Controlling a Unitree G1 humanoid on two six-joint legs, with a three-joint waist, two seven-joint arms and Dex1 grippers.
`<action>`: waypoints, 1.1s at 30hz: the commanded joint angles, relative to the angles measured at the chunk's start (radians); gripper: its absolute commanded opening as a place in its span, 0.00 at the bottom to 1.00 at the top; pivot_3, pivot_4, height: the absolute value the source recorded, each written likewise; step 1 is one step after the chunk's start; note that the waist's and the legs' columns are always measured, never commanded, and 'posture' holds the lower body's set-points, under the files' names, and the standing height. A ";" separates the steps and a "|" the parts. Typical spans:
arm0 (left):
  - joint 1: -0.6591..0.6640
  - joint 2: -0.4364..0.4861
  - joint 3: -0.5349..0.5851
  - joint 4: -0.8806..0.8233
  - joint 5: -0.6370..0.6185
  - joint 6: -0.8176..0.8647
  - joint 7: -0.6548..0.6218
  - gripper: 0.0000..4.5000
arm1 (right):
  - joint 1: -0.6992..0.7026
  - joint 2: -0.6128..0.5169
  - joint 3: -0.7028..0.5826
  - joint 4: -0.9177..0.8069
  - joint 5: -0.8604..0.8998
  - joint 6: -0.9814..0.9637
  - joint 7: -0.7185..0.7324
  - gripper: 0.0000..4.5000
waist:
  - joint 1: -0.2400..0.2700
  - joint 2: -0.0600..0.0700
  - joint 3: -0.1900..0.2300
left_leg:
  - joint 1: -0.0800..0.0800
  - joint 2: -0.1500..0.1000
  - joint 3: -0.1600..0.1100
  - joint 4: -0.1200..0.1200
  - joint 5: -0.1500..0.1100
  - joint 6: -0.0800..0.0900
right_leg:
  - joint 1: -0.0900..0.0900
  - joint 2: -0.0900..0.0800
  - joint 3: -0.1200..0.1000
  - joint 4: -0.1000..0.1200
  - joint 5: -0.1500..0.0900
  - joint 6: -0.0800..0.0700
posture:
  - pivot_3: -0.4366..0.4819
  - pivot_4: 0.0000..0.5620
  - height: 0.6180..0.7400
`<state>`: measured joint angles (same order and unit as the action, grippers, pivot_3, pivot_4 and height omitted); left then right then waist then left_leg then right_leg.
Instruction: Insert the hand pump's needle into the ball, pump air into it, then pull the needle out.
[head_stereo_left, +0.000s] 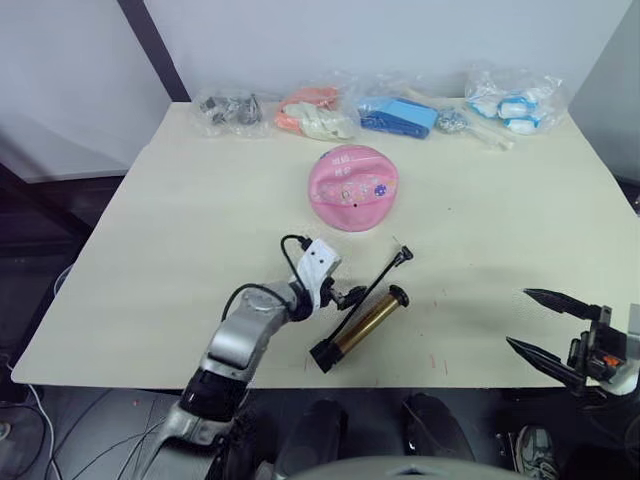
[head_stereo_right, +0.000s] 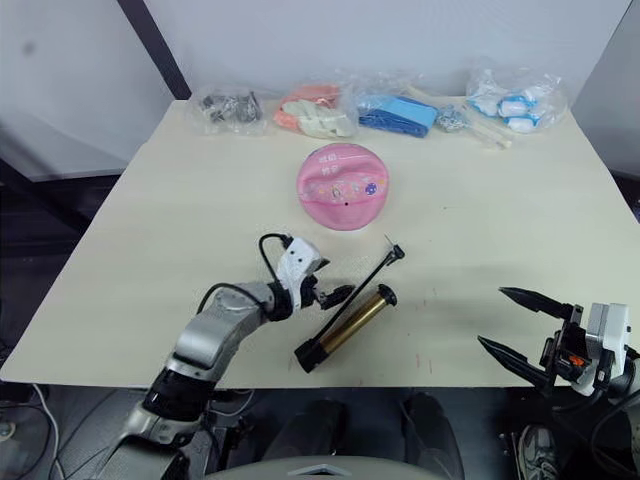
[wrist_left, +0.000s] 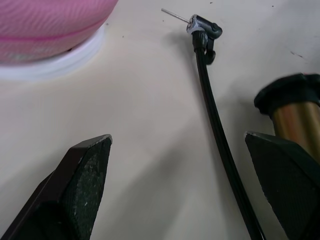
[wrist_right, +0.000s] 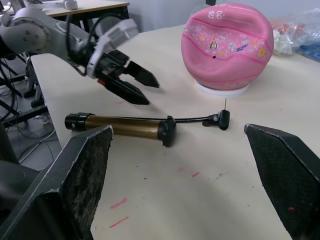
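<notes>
Ball (head_stereo_left: 353, 187) is sitting mid-table on a white ring stand (wrist_right: 221, 90), dented in on top, so nothing's been pumped yet as far as I can tell. Hand pump (head_stereo_left: 360, 328) lies loose near the front edge, hose running up to the needle (wrist_left: 175, 15), which is lying just short of the ball, not in it. Left gripper (head_stereo_left: 344, 297) hovers right beside the pump barrel, fingers spread, holding nothing. Right gripper (head_stereo_left: 540, 323) is wide open and empty too, out at the front right corner. Bagged items (head_stereo_left: 400, 115) line the far edge; plenty of bare table in between.
</notes>
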<state>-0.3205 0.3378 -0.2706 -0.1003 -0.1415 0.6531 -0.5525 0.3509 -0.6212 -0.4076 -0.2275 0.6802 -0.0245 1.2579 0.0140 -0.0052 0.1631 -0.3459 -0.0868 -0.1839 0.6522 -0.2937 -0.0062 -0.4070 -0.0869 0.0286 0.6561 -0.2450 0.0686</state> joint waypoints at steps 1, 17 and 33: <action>-0.044 -0.036 -0.054 0.030 0.039 0.033 0.026 1.00 | -0.005 0.004 -0.019 -0.007 0.012 -0.019 0.003 0.98 | 0.000 0.000 0.000 | 0.000 0.000 0.000 0.000 0.000 0.000 | 0.000 0.000 0.000 0.000 0.000 0.000 | 0.48 0.27 1.00; -0.064 -0.054 -0.087 0.090 0.074 0.085 0.010 0.29 | 0.000 0.018 -0.021 0.015 0.007 -0.050 0.012 1.00 | 0.000 0.000 0.000 | 0.000 0.000 0.002 0.001 0.000 -0.001 | 0.000 0.000 0.002 0.000 0.000 0.001 | 0.48 0.27 1.00; -0.122 0.022 -0.044 0.130 0.044 -0.207 -0.167 0.01 | -0.049 0.059 0.041 -0.071 0.006 0.051 -0.158 1.00 | 0.000 -0.001 0.000 | 0.000 0.000 0.003 0.001 0.001 -0.001 | -0.001 0.000 0.003 0.001 0.001 0.002 | 0.48 0.27 1.00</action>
<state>-0.4237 0.3544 -0.3389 0.0393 -0.0829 0.5077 -0.6878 0.3066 -0.5629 -0.3616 -0.2543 0.6772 0.0110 1.1336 0.0139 -0.0059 0.1633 -0.3459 -0.0864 -0.1812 0.6532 -0.2931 -0.0071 -0.4080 -0.0866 0.0315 0.6567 -0.2442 0.0702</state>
